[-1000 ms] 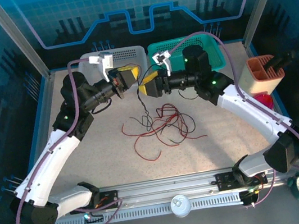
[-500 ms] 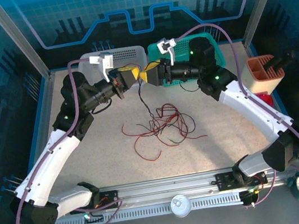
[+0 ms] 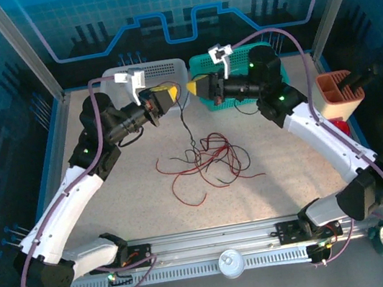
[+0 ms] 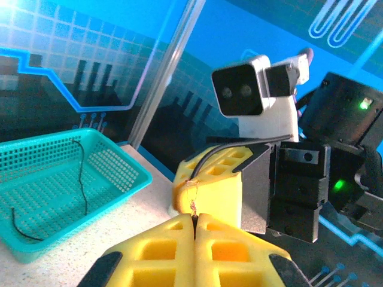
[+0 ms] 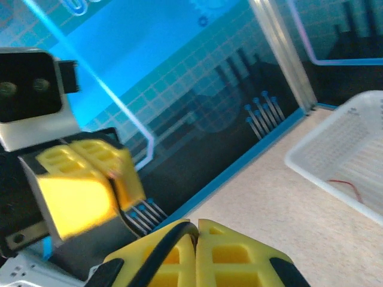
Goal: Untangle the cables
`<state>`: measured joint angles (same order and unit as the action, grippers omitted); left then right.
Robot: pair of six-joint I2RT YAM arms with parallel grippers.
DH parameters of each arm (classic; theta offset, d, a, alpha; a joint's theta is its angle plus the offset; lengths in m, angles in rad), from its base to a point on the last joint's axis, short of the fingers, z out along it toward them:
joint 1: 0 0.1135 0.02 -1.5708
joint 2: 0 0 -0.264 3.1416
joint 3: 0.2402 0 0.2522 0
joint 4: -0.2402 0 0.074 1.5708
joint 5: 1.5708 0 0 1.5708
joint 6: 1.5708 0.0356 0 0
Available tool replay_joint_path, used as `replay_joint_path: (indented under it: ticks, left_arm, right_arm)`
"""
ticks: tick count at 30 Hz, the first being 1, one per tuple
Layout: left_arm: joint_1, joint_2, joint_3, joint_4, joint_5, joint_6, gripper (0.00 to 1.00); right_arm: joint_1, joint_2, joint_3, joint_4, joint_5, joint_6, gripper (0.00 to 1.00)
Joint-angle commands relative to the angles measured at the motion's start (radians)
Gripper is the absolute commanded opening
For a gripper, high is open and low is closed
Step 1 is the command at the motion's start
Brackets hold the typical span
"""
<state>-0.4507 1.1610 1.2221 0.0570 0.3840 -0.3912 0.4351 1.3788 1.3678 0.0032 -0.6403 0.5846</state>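
**Top view:** The left tool (image 3: 173, 94) and right tool (image 3: 189, 89) hang just left of the green basket (image 3: 199, 63). Both are pinched shut, tips nearly touching. A black cable (image 3: 186, 126) drops from between them to the tangle (image 3: 208, 159) on the counter (image 3: 126, 190), in front of the basket. Risk: more lift drags the whole tangle and tightens its loops.

**Left wrist view:** A thin strand (image 4: 192, 206) sits in the left tool's seam. The hold looks marginal, so it may slip out.

**Right wrist view:** The cable exits the shut right tool. Risk: opposed pulls on so short a span may snap it.
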Motion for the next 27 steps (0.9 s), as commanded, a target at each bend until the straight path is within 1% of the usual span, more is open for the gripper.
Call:
replay_joint_path:
  ticks: [1,7,11,13,19,27]
  left_arm:
    - [0.023,-0.06,-0.004,0.018,-0.089,0.021,0.0]
    - [0.086,-0.125,-0.015,0.016,-0.186,0.03,0.0]
    - [0.124,-0.156,-0.01,-0.004,-0.262,0.051,0.0]
    - [0.145,-0.162,-0.004,-0.017,-0.283,0.058,0.0]
    - [0.216,-0.162,0.022,-0.046,-0.295,0.065,0.0]
    - [0.311,-0.172,0.002,-0.05,-0.328,0.054,0.0]
  right_arm:
    - [-0.08,-0.068,-0.072,0.031,0.066,0.035,0.0]
    - [-0.212,-0.152,-0.179,0.048,0.127,0.086,0.0]
    - [-0.276,-0.204,-0.218,0.01,0.196,0.1,0.0]
    - [-0.301,-0.225,-0.229,-0.019,0.232,0.1,0.0]
    - [-0.364,-0.279,-0.256,-0.106,0.324,0.088,0.0]
    - [-0.434,-0.326,-0.303,-0.153,0.367,0.101,0.0]
